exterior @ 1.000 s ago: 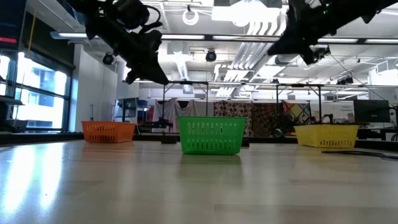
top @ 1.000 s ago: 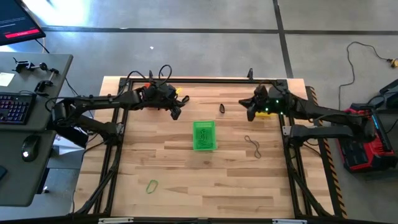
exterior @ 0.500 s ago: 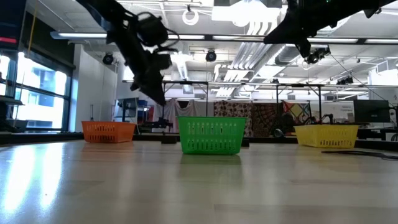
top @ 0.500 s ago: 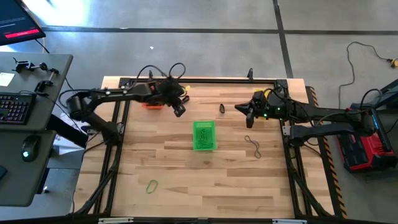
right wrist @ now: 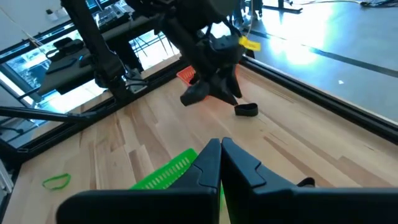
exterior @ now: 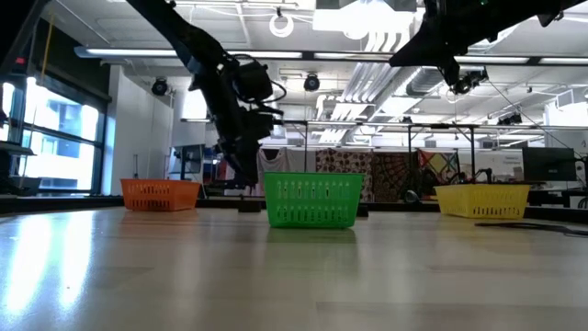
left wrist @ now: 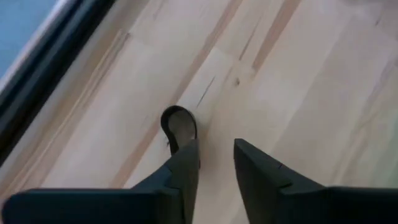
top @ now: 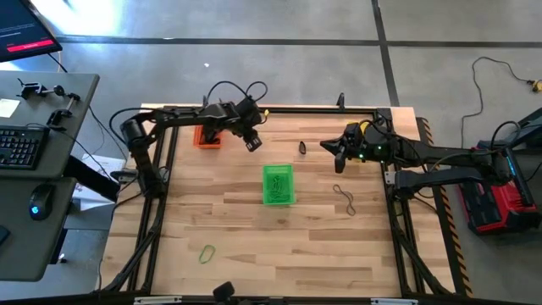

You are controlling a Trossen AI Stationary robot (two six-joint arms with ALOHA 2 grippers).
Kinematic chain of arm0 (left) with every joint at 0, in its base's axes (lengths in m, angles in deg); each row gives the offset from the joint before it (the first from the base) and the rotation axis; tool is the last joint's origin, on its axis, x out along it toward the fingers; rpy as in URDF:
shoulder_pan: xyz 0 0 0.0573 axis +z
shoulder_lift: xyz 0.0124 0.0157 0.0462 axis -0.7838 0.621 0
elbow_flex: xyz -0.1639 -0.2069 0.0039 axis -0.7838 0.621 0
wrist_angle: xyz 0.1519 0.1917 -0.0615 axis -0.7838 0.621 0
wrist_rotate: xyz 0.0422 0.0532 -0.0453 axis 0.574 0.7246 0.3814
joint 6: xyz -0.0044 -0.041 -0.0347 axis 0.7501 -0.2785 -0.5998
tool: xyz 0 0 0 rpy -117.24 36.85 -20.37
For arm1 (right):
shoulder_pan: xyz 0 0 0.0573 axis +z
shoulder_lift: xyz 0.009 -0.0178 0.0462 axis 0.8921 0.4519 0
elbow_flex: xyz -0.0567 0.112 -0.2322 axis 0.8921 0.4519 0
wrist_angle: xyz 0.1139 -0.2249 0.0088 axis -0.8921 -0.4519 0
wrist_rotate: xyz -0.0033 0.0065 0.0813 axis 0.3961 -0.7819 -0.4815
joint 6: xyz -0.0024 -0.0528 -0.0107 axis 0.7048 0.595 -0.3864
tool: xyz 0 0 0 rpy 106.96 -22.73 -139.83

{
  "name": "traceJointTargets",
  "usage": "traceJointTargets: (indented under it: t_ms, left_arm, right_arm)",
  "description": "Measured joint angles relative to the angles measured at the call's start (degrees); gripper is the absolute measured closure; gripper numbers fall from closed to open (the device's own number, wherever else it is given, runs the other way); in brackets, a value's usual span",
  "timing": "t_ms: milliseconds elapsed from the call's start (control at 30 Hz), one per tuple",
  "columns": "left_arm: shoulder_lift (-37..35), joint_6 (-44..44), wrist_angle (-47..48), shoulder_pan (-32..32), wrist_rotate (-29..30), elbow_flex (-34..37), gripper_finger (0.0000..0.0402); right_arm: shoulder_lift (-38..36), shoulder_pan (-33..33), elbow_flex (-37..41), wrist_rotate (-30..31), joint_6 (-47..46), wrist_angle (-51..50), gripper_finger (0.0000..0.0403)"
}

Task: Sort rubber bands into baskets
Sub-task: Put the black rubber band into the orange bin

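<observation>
Small black rubber-band loop on the pale wooden counter, near the far edge, right by the left gripper and hidden from above by the left arm. Seen in the left wrist view just ahead of the left gripper, jaws parted a little, nothing between them. Left gripper above the counter, beside the orange plastic basket. Right gripper over on the right, jaws pressed together, empty, waiting. Yellow plastic basket mostly hidden under the right arm from above. Elsewhere: a thin dark band lying stretched out, a green loop near the front edge. Likely step: reaching for the black loop. Best done by centring the jaws over the loop, widening them, descending until the tips meet the wood, then closing.
</observation>
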Motion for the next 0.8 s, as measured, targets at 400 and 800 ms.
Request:
traceJointTargets:
  t_ms: [400,800]
  left_arm:
    - [6.9,1.1,1.0,0.8,2.8,-0.5,0.0245]
    - [8.0,2.7,-0.3,0.9,3.1,-0.4,0.0327]
  right_arm:
    - [0.0,0.0,0.0,0.0,-0.2,0.0,0.0403]
    - [0.0,0.0,0.0,0.0,0.0,0.0,0.0403]
